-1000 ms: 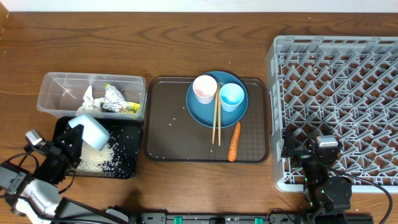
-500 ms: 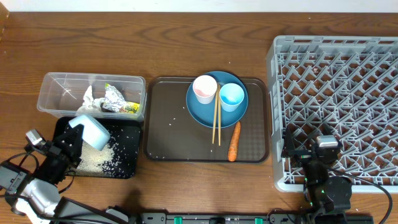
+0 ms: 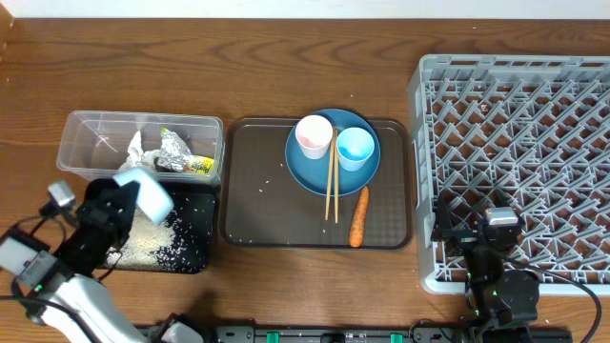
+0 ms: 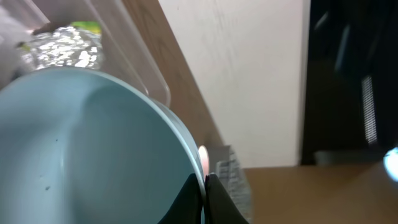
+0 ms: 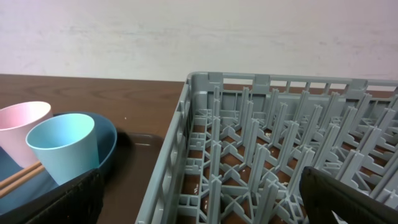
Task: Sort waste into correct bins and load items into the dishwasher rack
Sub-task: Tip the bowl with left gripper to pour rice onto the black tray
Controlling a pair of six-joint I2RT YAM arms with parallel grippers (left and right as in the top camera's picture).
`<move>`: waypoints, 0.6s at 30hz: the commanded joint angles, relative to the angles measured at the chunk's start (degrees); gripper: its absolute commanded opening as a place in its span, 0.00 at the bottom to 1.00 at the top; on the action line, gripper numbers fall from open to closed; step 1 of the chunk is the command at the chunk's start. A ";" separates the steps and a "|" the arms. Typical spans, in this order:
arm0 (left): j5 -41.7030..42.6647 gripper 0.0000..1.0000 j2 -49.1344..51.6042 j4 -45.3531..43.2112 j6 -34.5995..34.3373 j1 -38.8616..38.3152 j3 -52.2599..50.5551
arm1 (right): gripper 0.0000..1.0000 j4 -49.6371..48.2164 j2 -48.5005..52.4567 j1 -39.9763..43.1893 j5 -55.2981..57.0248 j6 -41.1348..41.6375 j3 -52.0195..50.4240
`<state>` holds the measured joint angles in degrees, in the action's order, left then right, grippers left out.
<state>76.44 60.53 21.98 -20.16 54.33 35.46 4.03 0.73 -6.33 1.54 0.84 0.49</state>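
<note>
1. The left fingers [image 4: 205,196] are pinched shut on the rim of the light blue bowl [image 3: 145,194] at the near left of the table [image 3: 286,57].
2. The right fingers [image 3: 486,227] are spread wide and hold nothing. They hang over the left edge of the grey dishwasher rack [image 3: 519,143].
3. The bowl is tilted above the far edge of the black tray [image 3: 195,257]. Under it, a heap of white rice [image 3: 143,238] lies in that tray.
4. The orange carrot [image 3: 358,216] lies near right on the brown serving tray [image 3: 253,214], just beside the blue plate [image 3: 307,176]. A few loose grains are scattered on the black tray.
5. The wooden chopsticks [image 3: 333,186] run from the plate towards the near side.
6. The pinkish-white cup [image 3: 314,135] and the light blue cup [image 3: 355,148] stand upright side by side on the plate.
7. The clear tub [image 3: 76,143] sits just beyond the black tray. It holds the white tissue [image 3: 135,151], the silver foil [image 3: 173,151] and the yellow-green wrapper [image 3: 198,165].
8. The rack fills the right side, from near to far.
</note>
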 commanded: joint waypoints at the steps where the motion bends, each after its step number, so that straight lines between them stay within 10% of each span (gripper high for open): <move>1: -8.81 0.06 -6.25 -0.28 -4.55 -6.58 2.25 | 0.99 0.07 -0.02 0.46 0.57 0.37 -0.17; 18: -46.29 0.06 -15.61 6.27 -5.66 -55.10 2.29 | 0.99 0.07 -0.02 0.46 0.57 0.37 -0.17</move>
<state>41.21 44.27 28.21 -25.69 5.39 36.47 4.03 0.73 -6.33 1.54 0.84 0.49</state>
